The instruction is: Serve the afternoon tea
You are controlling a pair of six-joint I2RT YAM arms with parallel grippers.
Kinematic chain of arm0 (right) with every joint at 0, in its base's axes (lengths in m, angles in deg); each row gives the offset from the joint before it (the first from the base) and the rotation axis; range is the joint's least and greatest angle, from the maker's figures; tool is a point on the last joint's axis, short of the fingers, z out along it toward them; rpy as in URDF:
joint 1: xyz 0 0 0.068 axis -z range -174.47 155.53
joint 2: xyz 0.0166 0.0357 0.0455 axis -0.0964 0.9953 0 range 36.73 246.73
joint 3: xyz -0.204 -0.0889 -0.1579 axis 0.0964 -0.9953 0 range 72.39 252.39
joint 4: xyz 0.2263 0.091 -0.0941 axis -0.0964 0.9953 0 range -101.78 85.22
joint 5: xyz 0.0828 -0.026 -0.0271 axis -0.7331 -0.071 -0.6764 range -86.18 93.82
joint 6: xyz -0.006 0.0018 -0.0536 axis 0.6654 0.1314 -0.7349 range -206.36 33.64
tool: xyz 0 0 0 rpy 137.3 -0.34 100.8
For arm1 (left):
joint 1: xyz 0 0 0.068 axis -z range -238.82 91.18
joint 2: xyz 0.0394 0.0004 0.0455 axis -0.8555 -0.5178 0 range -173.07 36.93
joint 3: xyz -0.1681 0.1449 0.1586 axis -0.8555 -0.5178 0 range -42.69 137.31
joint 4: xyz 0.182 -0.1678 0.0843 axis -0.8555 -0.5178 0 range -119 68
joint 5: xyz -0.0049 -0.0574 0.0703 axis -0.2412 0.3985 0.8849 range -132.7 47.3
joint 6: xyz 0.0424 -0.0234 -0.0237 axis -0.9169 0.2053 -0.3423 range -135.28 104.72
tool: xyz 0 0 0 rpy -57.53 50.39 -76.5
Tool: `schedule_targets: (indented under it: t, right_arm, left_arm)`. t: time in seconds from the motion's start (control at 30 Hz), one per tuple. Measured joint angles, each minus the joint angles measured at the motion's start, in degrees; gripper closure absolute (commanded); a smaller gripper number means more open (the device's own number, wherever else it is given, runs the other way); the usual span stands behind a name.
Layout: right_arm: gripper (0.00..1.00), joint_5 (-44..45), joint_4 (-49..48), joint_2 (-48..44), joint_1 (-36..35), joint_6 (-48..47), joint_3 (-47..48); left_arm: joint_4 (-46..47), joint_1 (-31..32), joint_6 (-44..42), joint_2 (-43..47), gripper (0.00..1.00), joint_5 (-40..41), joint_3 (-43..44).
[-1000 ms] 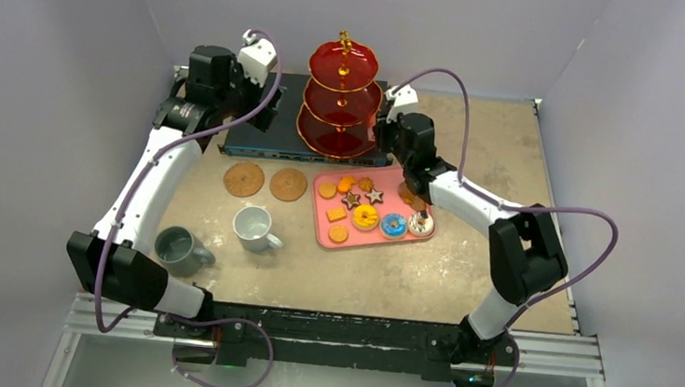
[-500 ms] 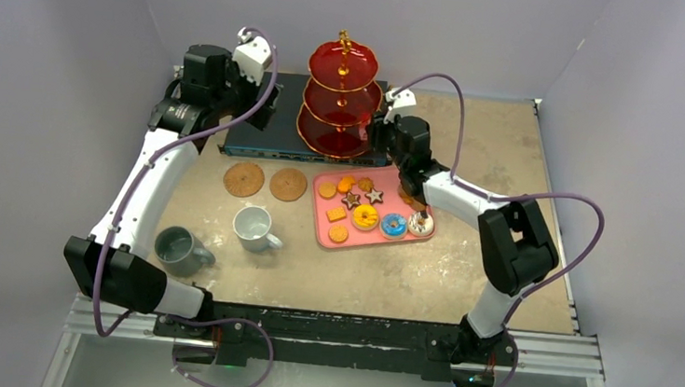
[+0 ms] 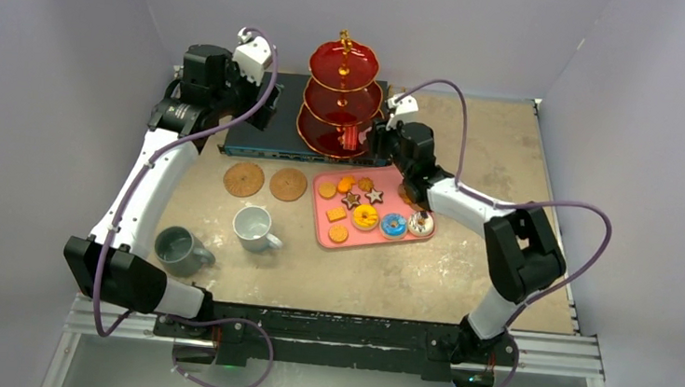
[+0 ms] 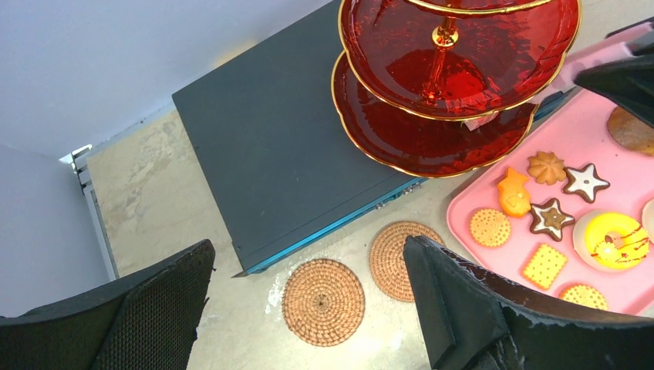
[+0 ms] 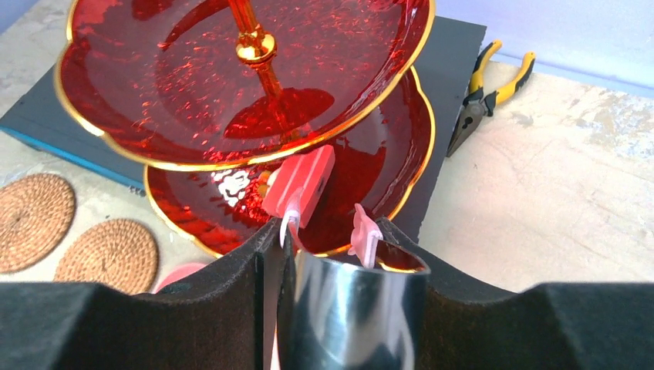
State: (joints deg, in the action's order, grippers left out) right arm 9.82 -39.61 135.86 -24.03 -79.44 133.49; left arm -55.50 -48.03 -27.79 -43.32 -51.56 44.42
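Since the right pincer's jaws have drawn apart over the last second, one item moves from carried to delivered.

- Left pincer point(image 4: 308, 250): fingers spread wide, nothing between them, unchanged; hangs over the electronics box point(image 4: 293, 146).
- Cork coasters point(image 4: 322, 301): below and behind that pincer, both bare.
- Grey mug point(image 3: 177, 247) and white mug point(image 3: 252, 226): well behind it, towards the arm bases, on the surface point(image 3: 501, 151).
- Red three-tier stand point(image 3: 339, 100): between the two pincers.
- Pink-red slab pastry point(image 5: 305, 179): now on the bottom tier, where none showed a second ago; just ahead of the right pincer.
- Right pincer point(image 5: 325, 231): at the bottom tier's rim, released. Whether one tip still touches the pastry cannot be told.
- Pink tray point(image 4: 586, 139): below and behind that pincer, many pastries left.

Judgement: one piece served, most of the work remaining.
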Motion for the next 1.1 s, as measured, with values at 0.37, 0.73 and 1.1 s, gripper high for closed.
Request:
schedule_targets:
  t: [0.37,0.73,1.1]
  right_arm:
    - [0.46,-4.2,4.2,-19.9,-0.2,0.0,-12.8]
    - [0.42,-5.5,10.8,-24.8,-4.3,4.3,-23.8]
    - [0.38,-2.4,12.1,-26.3,-10.5,5.3,-25.4]
  left_arm:
    - [0.0,0.0,0.0,0.0,0.07,-0.4,0.0]
    - [0.0,0.0,0.1,0.0,0.07,-0.8,0.0]
    - [0.0,0.0,0.1,0.0,0.07,-0.8,0.0]
